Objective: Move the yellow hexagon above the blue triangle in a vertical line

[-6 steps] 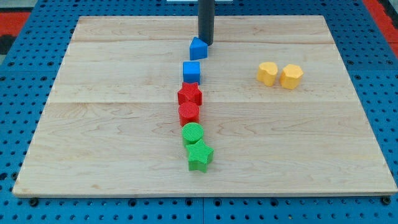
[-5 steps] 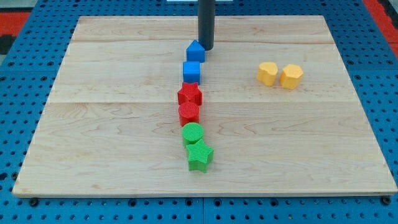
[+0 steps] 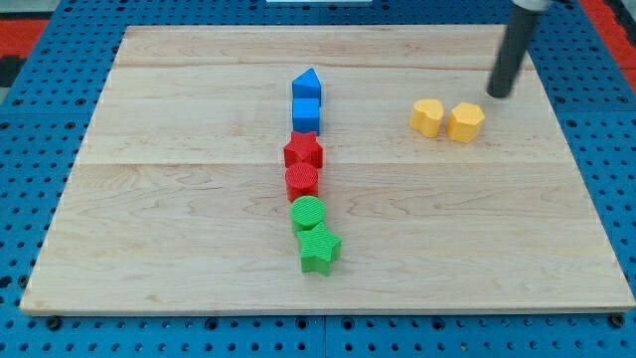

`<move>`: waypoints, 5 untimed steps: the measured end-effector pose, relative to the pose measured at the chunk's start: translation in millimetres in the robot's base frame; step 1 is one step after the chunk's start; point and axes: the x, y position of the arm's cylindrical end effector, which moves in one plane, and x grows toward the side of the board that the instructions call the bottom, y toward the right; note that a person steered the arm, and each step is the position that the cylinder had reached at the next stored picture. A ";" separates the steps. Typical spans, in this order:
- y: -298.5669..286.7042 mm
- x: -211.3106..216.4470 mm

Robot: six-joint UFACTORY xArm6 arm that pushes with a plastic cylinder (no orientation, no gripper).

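The yellow hexagon (image 3: 465,121) lies at the view's right, with a second yellow block (image 3: 428,116) close by on its left. The blue triangle (image 3: 307,83) heads a vertical column at the board's middle, with the blue cube (image 3: 306,114) right below it. My tip (image 3: 498,94) stands just up and to the right of the yellow hexagon, a small gap away, and far right of the blue triangle.
Below the blue cube the column goes on with a red star (image 3: 303,151), a red cylinder (image 3: 302,181), a green cylinder (image 3: 308,213) and a green star (image 3: 319,249). The wooden board (image 3: 179,199) ends close to the right of my tip.
My tip has left the blue triangle and swung far to the right, to beside the yellow hexagon. The blue triangle has shifted slightly left, into line over the blue cube.
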 end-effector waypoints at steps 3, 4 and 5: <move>-109.6 -23.1; -147.6 -64.6; -140.3 -84.2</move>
